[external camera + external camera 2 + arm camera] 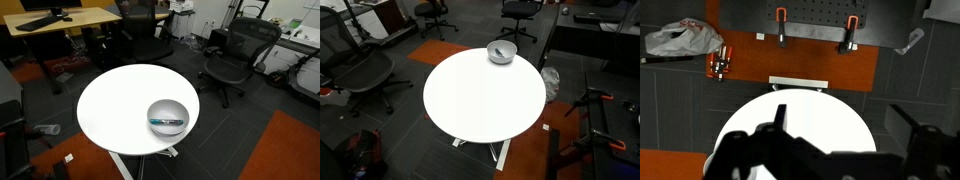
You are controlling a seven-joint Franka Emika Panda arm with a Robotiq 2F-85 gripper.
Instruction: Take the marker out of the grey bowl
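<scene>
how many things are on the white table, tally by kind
grey bowl: 1
marker, lying inside the bowl: 1
total: 2

Only the pincer [838, 112] is seen, in the wrist view: matt black, blurred, built of angular links and two slim prongs.
</scene>
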